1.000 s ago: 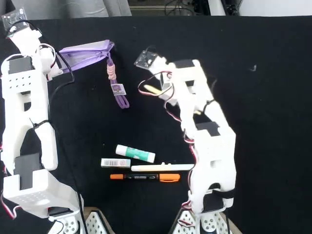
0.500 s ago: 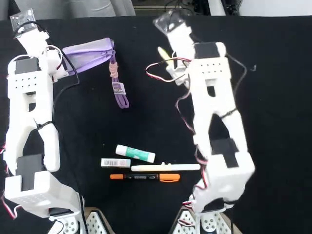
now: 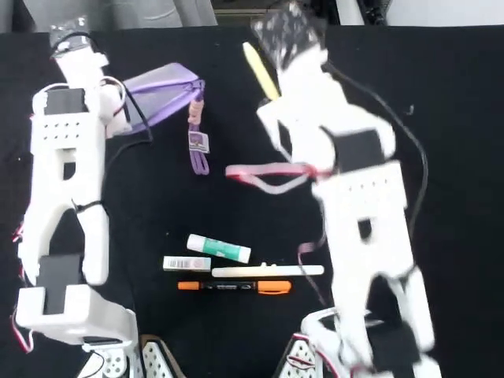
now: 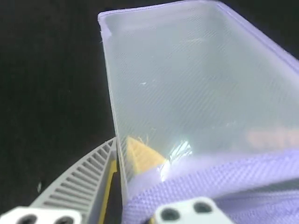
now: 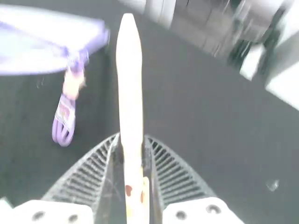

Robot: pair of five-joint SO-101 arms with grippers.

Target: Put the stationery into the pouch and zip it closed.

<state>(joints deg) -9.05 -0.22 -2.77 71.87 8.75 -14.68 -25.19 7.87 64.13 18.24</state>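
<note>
Pinching the edge of a clear, purple-trimmed pouch, the left gripper sits at the far left of the black table. The right gripper is clamped on a pale yellow pen, held apart from the pouch, beside its purple strap. Nearer the arm bases, close together, lie a green-and-white glue stick, an eraser, a white pen and an orange marker.
</note>
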